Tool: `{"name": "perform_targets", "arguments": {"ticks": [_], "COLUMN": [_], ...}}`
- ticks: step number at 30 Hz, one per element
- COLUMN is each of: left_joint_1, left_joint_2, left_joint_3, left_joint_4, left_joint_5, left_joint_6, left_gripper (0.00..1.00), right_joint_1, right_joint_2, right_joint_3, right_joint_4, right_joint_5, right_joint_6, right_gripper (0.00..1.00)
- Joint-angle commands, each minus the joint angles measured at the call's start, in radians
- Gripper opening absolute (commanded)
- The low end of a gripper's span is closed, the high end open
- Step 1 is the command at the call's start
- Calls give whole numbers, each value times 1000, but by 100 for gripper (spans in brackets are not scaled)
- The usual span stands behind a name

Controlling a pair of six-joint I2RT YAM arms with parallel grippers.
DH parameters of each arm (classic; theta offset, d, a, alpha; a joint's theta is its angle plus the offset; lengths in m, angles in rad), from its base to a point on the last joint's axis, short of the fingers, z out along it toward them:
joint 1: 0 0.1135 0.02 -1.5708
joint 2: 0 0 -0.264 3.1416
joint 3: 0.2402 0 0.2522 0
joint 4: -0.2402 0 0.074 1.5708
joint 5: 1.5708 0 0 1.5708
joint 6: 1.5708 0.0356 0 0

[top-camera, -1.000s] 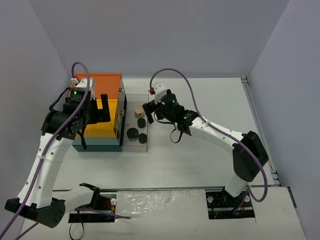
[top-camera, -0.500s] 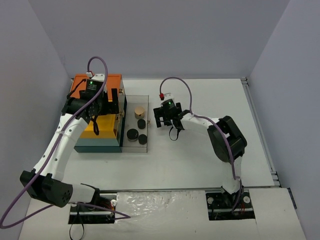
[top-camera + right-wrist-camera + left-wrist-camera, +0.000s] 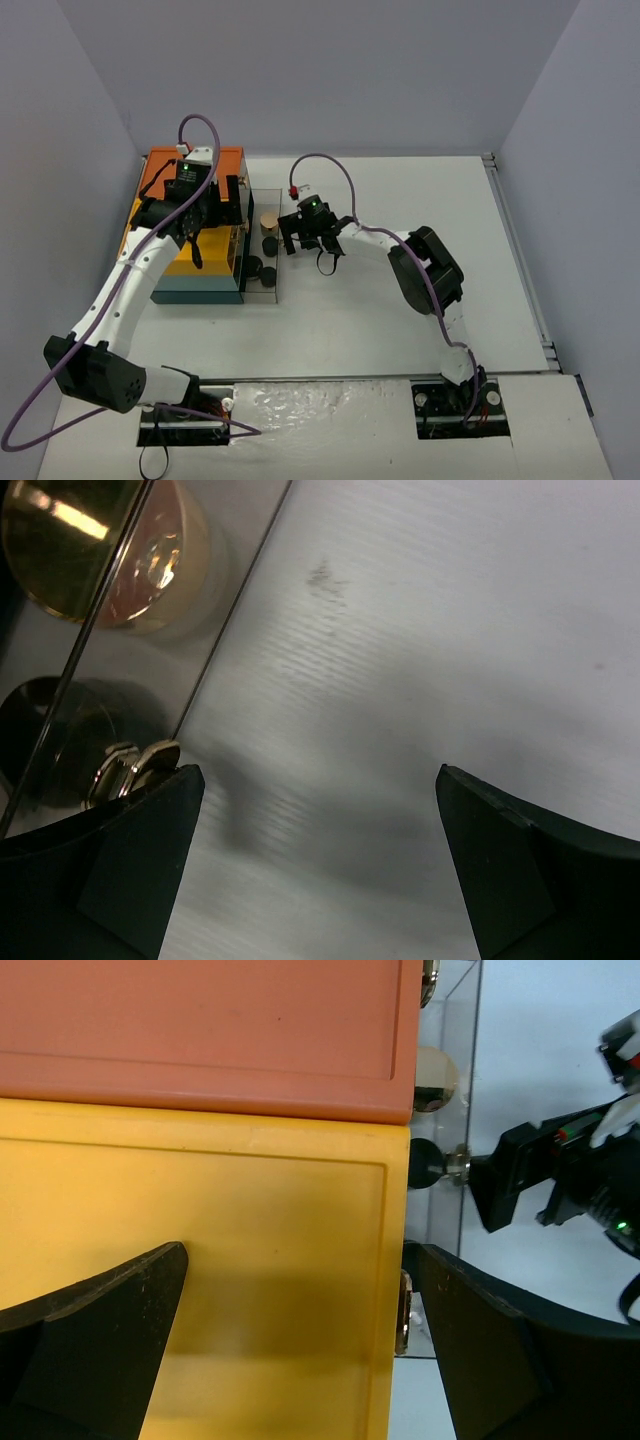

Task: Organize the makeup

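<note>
A clear drawer (image 3: 262, 290) sticks out of the right side of the teal box (image 3: 195, 285). It holds a gold-lidded jar (image 3: 268, 220) and three round black jars (image 3: 254, 266). My right gripper (image 3: 288, 234) is open and empty, low on the table. Its left fingertip (image 3: 150, 810) is against the drawer's gold knob (image 3: 128, 764). The gold jar (image 3: 95, 550) and a black jar (image 3: 45, 730) show through the drawer wall. My left gripper (image 3: 226, 203) is open and empty above the box's right edge, with its jaws astride the yellow panel (image 3: 200, 1210). Brushes, sticks, puff and loop are out of view.
The box has an orange lid part (image 3: 195, 165) at the back and a brass latch (image 3: 401, 1310) on its right side. Grey walls close in the left, back and right. The white table (image 3: 420, 300) stretches to the right of the drawer.
The clear drawer has slid left, further into the box, with my right gripper following it leftward. My left gripper has shifted slightly over the box's right edge.
</note>
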Motion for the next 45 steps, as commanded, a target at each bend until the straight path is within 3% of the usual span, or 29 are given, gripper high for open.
{"name": "perform_targets", "arguments": {"ticks": [1,12,21,25,30,38,45], "left_joint_1": [6,7,6,6,6,9,16], "left_joint_2": [13,8,-1,-2,-22,-117,-271], "left_joint_3": [-39,-77,-98,-96,-16,138,271], "left_joint_4": [21,37,62,68,25,-83,-201], "left_joint_5": [95,164,195,213,179,62,-56], "left_joint_6": [-51,-65,-80,-84,-60,8,84], "left_gripper": [97,97,97,97,97,97,97], "right_joint_1": [57,84,100,99,97,46,-28], "right_joint_2": [21,150,104,57,-102,-549,-959], "right_joint_3": [87,237,170,143,51,-169,-183], "right_joint_4": [125,238,366,334,205,14,-246], "right_joint_5": [-209,-428,-409,-370,-153,193,424], "right_joint_6": [-13,2,55,47,-40,-115,-124], "right_gripper": [100,100,100,100,100,100,100]}}
